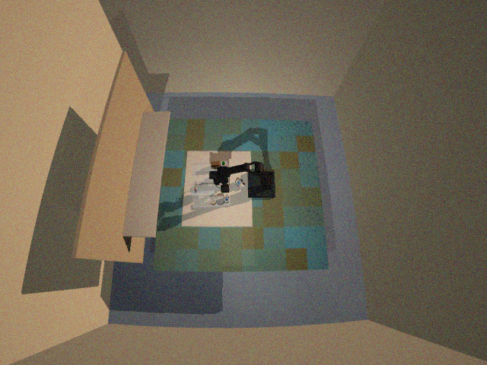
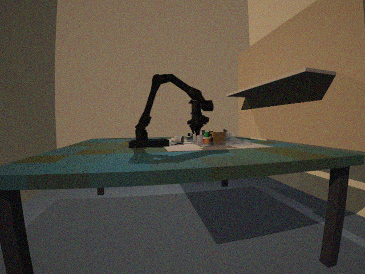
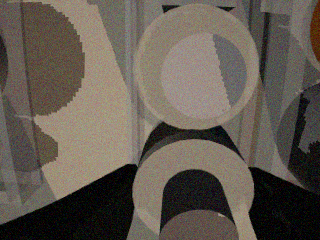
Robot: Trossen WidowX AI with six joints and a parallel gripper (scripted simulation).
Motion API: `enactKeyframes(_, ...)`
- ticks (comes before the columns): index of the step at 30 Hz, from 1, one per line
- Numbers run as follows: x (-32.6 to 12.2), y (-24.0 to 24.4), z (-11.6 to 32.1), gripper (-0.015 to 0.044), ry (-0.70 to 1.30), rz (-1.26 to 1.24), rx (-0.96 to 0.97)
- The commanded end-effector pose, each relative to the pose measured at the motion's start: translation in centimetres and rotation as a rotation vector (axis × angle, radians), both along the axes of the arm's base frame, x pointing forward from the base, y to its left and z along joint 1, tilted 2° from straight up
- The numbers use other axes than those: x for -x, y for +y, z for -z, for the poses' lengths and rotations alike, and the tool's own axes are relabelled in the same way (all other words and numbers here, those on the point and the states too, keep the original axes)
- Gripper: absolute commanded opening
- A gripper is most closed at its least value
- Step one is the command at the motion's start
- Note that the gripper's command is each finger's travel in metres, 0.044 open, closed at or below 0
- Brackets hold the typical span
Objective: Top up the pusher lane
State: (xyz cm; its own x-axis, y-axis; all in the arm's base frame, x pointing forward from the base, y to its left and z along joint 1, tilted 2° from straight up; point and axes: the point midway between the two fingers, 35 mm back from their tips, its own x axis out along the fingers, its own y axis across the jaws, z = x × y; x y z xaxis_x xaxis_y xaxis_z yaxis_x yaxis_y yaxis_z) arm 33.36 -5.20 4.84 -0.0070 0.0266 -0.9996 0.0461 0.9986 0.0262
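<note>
My gripper [image 1: 222, 181] [image 2: 197, 133] [image 3: 191, 176] is low over the lane unit, shut on a pale jar with a round rim. This held jar [image 3: 145, 192] stands between the fingertips at the bottom of the wrist view. The jar in the lane [image 3: 150, 70], with a matching pale rim, is directly ahead of it, in the same row. Their tops are close together; contact below is hidden. Clear lane walls [image 3: 132, 107] run along both sides. A dark bar at the wrist view's top edge may be the pusher plate, but it is mostly cut off. The front stop and the held jar's base are hidden.
A brown box [image 1: 215, 163] [image 2: 219, 137] and a green-capped jar [image 1: 223, 163] [image 2: 206, 139] stand on one side. Pale round jars [image 1: 213, 201] and a blue-topped one [image 1: 226, 199] stand on the other. A white jar [image 1: 239, 182] [image 2: 178, 139] lies nearer the arm base.
</note>
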Motion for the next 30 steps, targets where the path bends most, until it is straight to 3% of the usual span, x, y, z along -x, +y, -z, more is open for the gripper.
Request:
enactKeyframes(1,-0.29,0.03,0.18,0.0000,-0.012,0.005,-0.001)
enactKeyframes(30,-0.08,0.06,0.92,0.0000,-0.012,0.005,-0.002)
